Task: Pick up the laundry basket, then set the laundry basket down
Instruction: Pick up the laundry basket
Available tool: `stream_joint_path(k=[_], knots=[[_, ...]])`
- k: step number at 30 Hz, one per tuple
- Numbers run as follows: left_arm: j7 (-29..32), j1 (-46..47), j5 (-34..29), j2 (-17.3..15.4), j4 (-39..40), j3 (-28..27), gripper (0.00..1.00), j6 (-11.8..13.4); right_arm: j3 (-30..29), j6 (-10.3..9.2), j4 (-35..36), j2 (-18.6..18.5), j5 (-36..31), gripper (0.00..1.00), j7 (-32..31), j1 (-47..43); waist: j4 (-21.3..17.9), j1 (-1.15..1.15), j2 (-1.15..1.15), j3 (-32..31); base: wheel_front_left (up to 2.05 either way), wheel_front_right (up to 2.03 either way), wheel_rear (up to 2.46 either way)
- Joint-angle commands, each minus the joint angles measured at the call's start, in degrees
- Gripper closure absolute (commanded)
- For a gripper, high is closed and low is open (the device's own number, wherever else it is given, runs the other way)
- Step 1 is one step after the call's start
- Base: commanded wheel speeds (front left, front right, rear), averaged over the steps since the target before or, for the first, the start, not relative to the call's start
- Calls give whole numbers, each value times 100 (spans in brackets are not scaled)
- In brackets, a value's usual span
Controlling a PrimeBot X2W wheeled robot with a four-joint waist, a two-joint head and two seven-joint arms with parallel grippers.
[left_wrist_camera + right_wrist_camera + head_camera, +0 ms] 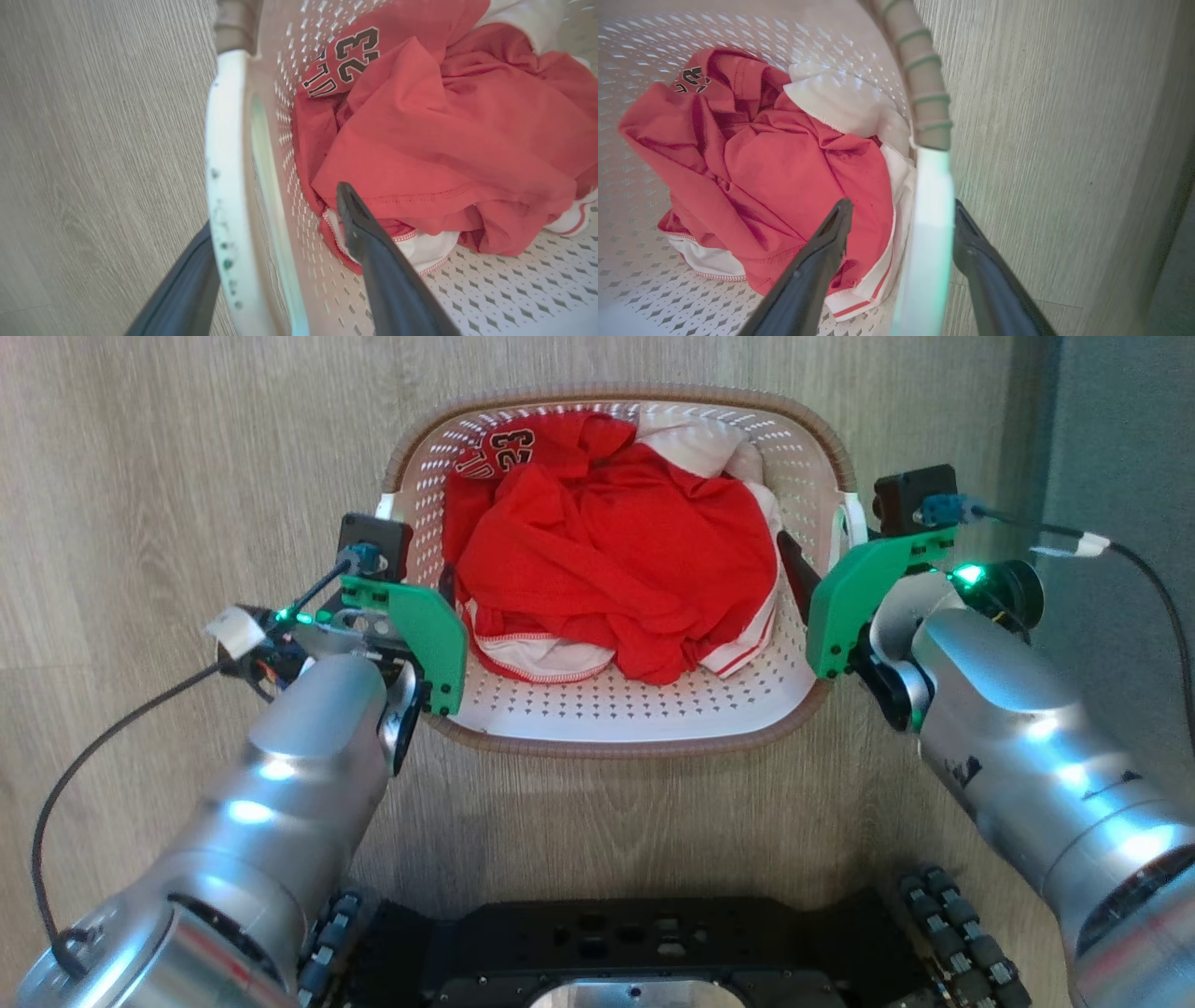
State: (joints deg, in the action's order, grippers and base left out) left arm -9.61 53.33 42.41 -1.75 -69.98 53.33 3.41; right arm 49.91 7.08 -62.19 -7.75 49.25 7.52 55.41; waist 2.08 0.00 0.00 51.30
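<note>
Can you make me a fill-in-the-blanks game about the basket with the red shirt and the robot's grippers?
The crumpled red cloth jersey in the cream-white perforated plastic laundry basket shows the number ___.
The left gripper has one finger inside the basket and one ___ it.
The right gripper stands ___ astride the white plastic side handle.
Under the basket lies a pale ___-grain floor.
Missing words: 23; outside; open; wood.
</note>
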Motion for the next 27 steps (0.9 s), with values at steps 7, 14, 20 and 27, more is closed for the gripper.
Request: stream_joint_path(k=[7,14,20,27], knots=[[68,159,114,-113,-54,187,0,-43,124,41,-205,183,284,0,-224,-59,14,0,0,121,0,0,0],[229,255,224,-113,-83,398,0,-142,247,41,-340,246,426,0,-290,1,-15,0,0,161,0,0,0],[290,277,314,-113,-95,517,0,-160,335,41,-368,262,533,0,-297,-3,-24,0,0,171,0,0,0],[313,291,464,-113,-64,648,0,-129,462,41,-405,249,633,0,-249,17,-3,0,0,196,0,0,0]])
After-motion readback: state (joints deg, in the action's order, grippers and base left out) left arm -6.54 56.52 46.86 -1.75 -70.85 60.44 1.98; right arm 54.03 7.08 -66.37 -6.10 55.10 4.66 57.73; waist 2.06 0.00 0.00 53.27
